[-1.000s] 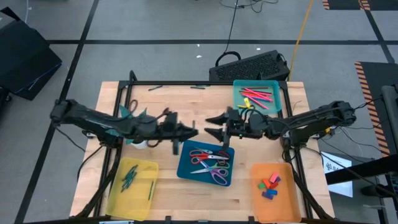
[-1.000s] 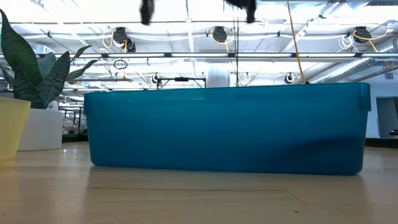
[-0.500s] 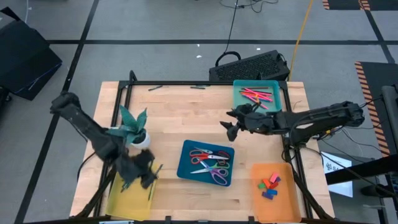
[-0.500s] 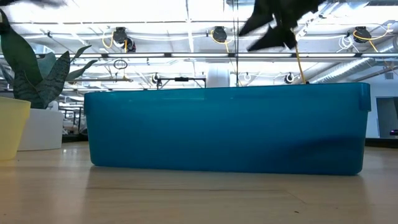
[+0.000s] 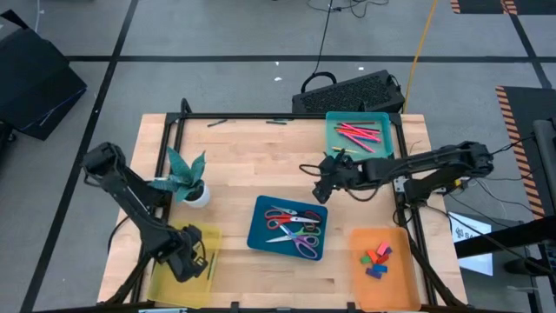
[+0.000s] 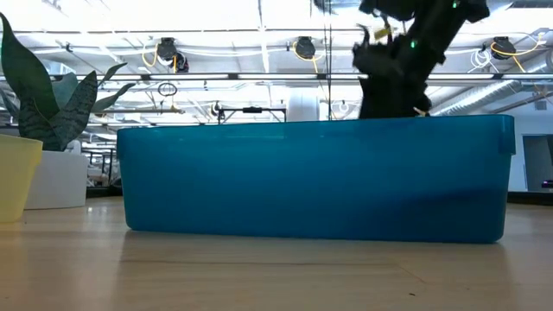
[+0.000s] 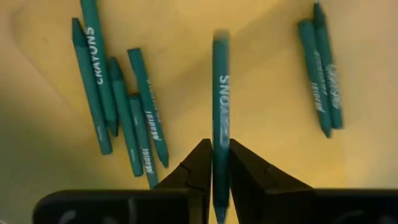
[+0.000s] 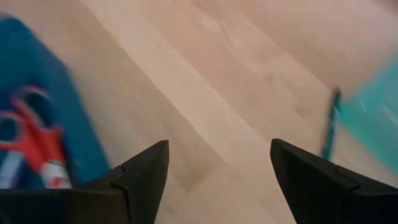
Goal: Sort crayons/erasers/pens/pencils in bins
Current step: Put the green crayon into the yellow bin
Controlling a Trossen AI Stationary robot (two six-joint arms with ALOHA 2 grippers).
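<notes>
The left gripper (image 7: 214, 163) hung directly over the yellow bin (image 5: 165, 280) at the near left of the surface (image 5: 252, 156), pinched shut on a teal crayon (image 7: 220, 112) whose long axis ran straight out between the fingers, roughly parallel to the loose teal crayons (image 7: 118, 112) already lying below it. So the drop looked to be straight down. The right gripper (image 8: 217, 168) was spread wide and empty near the teal bin (image 5: 334, 130).

Crayon (image 7: 220, 106) in the left gripper (image 7: 215, 163) over, probably inside, the crayon bin (image 5: 163, 280).
</notes>
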